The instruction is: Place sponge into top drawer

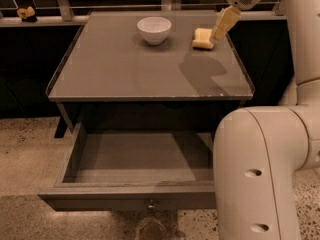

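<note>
The pale yellow sponge (201, 38) lies on the grey tabletop (125, 69) near its back right corner, to the right of the white bowl (154, 29). My gripper (219, 34) comes down from the upper right, and its cream-yellow tip appears beside the sponge's right edge but is well above it, not touching it. The sponge still rests on the table. The top drawer (135, 196) stands pulled open below the tabletop. Its inside looks empty, and its small round knob (150, 203) is at the front middle.
My large white arm segment (260, 174) fills the lower right and covers the drawer's right end. A railing (100, 6) runs behind the table, with a tiny yellow lump (26, 12) at the far left. The floor (25, 149) is speckled.
</note>
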